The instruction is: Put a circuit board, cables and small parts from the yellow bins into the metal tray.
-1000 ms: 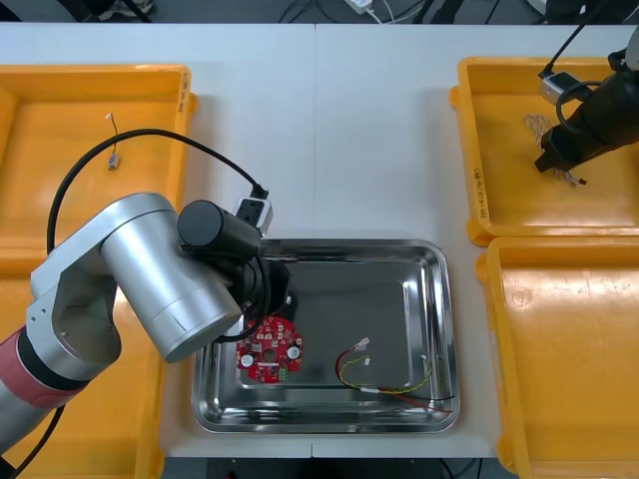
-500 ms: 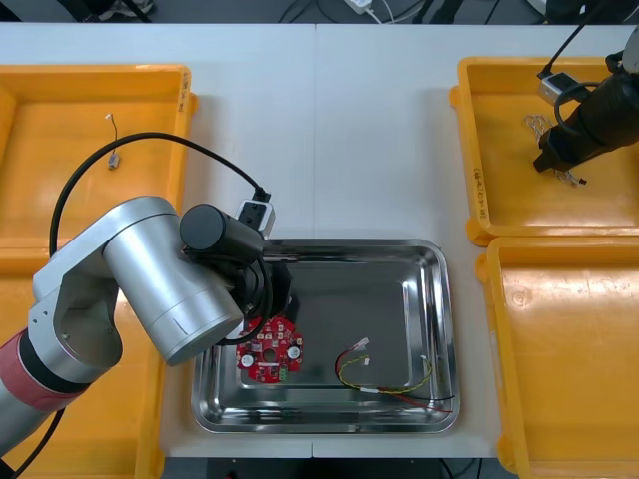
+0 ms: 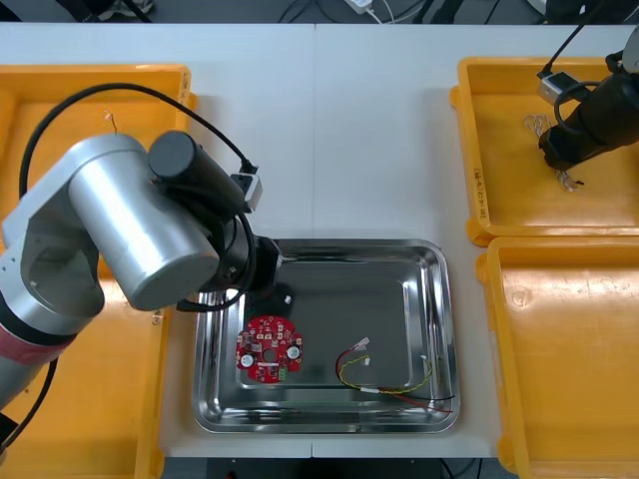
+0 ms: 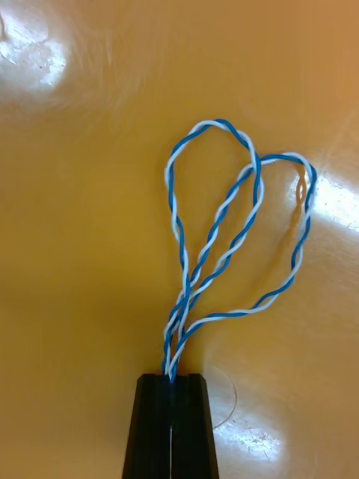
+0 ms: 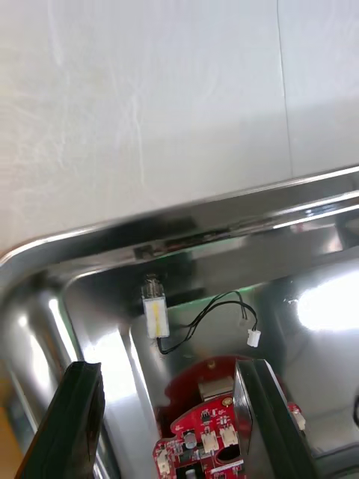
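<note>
Over the far left corner of the shiny metal tray [image 3: 359, 242], beside the left yellow plastic bins [image 3: 100, 72], the left gripper [image 5: 164, 367] hangs with its black fingers wide apart and nothing between them. Below it in the tray lie a round red circuit board [image 3: 268, 349] and a thin black cable [image 5: 213, 314] with pale plugs. A red and yellow cable [image 3: 387, 377] lies nearer the tray's right side. At the right, inside the far yellow bin [image 3: 477, 180], the right gripper [image 4: 170, 380] is closed tightly on the middle of a twisted blue and white cable [image 4: 176, 329], whose loops fan out close to the bin floor. I judge the step is carrying this cable to the tray. It is better to lift straight up until the loops hang free, pass well above the bin wall, and lower over the bare middle of the tray before letting go.
</note>
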### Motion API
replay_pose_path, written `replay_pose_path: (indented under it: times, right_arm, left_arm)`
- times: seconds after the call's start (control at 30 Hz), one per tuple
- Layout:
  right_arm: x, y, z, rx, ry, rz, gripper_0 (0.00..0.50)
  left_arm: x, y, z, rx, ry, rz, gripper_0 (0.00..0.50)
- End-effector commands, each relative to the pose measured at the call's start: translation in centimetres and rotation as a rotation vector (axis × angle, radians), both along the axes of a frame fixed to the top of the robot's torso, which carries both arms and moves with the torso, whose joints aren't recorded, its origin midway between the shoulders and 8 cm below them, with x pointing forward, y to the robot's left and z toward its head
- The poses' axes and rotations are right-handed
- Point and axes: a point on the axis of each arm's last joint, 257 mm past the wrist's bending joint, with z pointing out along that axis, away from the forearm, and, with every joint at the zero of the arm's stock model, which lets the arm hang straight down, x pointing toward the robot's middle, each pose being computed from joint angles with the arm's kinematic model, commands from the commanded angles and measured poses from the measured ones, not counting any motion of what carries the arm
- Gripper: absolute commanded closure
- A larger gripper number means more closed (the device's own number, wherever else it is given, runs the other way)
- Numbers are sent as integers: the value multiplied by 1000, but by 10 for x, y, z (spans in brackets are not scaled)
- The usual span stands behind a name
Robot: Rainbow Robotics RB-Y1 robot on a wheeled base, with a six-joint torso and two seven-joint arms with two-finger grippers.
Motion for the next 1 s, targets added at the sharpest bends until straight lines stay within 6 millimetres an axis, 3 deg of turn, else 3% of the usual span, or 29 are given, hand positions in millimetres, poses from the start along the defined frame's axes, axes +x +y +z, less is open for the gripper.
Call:
replay_pose_path:
  times: [0.03,0.23,0.47,0.63,1.0]
  right_arm:
    - [13,13,19,8,-53,43,500]
    - [15,12,24,10,-63,41,500]
    - [12,10,54,-28,-72,58,500]
    - [-3,5,85,-64,-53,56,500]
    - [-32,14,126,-72,-24,85,500]
  left_arm:
    - [24,22,49,-47,-52,93,0]
    - [28,39,71,-48,-49,109,0]
    - [31,62,95,-24,-50,118,0]
    - [39,86,115,8,-24,108,0]
    - [73,127,132,82,-11,102,0]
